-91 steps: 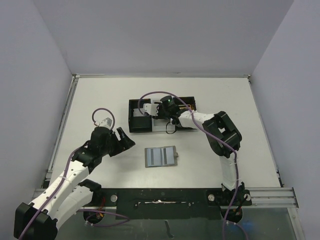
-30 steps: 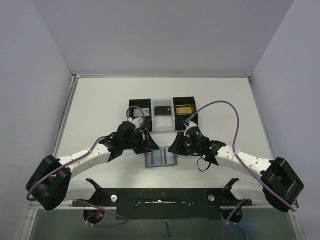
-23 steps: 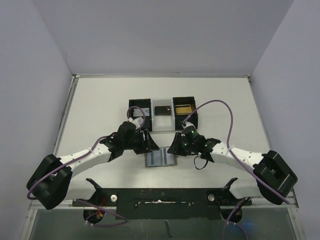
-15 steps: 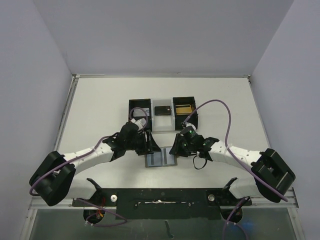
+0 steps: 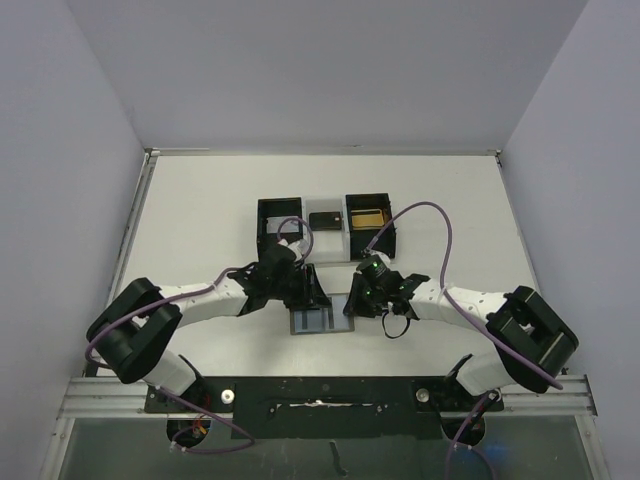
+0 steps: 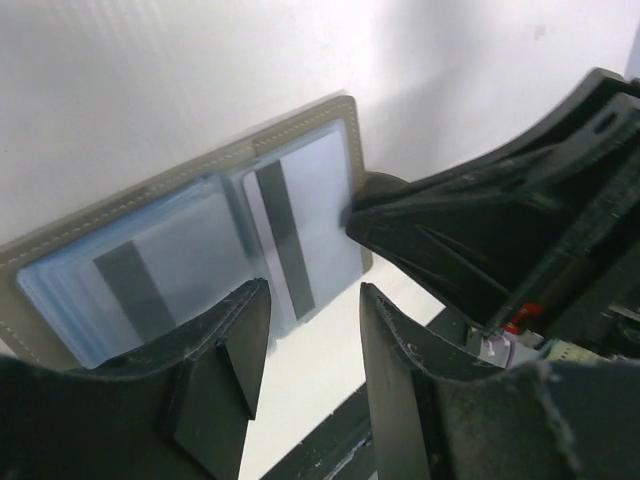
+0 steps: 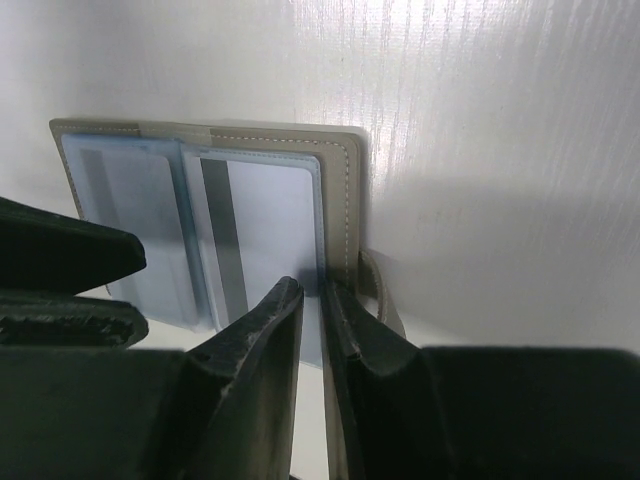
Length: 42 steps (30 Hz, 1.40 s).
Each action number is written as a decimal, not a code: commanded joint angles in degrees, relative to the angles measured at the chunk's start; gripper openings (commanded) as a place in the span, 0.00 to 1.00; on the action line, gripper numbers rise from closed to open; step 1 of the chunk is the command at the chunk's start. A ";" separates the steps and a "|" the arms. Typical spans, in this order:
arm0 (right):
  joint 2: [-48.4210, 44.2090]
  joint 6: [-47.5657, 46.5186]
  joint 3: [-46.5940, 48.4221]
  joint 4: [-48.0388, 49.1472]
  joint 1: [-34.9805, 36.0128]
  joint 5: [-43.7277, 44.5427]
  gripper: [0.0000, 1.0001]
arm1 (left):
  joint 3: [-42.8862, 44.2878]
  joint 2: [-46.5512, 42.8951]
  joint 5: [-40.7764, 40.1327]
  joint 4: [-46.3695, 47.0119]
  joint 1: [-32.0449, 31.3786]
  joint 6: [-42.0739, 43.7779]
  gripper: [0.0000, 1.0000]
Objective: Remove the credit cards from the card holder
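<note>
The card holder (image 5: 322,320) lies open on the white table, grey-olive with stitched edges (image 6: 200,165). Pale blue-grey credit cards (image 6: 310,190) with dark stripes sit in both of its pocket panels (image 7: 270,220). My left gripper (image 5: 315,297) hovers over the holder. In its wrist view the left gripper (image 6: 312,290) is open, with only table between the fingers. My right gripper (image 5: 352,305) is at the holder's right edge. Its jaws (image 7: 318,288) are a thin slit apart, closed round the holder's stitched edge (image 7: 348,200).
A black three-compartment tray (image 5: 268,203) stands just beyond the holder, a dark card (image 5: 323,220) in its middle and a gold thing (image 5: 367,217) at right. An olive strap loop (image 7: 385,290) sticks out from the holder. Purple cables arc over both arms.
Both grippers have drawn in onto the card holder from either side. Both pairs of jaws have narrowed, the right one closing round the holder's edge.
</note>
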 commanded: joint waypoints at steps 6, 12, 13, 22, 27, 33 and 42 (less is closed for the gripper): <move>2.31 2.33 -2.12 4.39 -0.14 -0.64 0.16 | -2.46 3.64 -2.12 5.29 -0.47 -1.37 0.38; 2.72 3.25 -3.71 6.67 -0.65 -2.45 0.15 | -4.21 4.27 -5.01 3.81 -0.57 -2.87 0.37; 2.75 3.26 -3.90 7.35 -0.80 -3.07 0.15 | -4.73 4.27 -5.27 4.08 -0.57 -3.18 0.37; 3.27 4.76 -6.00 12.31 -1.42 -7.19 0.15 | -7.04 6.61 -4.47 8.33 -0.84 -5.87 0.37; 3.62 5.25 -6.72 13.34 -1.47 -8.10 0.14 | -8.49 7.06 -4.11 11.95 -1.01 -7.78 0.36; 3.59 5.22 -6.49 12.38 -1.51 -7.47 0.14 | -9.14 4.37 -5.59 11.96 -1.01 -8.37 0.31; 4.21 5.02 -5.95 11.14 -1.52 -6.79 0.14 | -10.37 1.02 -2.51 16.31 -1.01 -10.24 0.27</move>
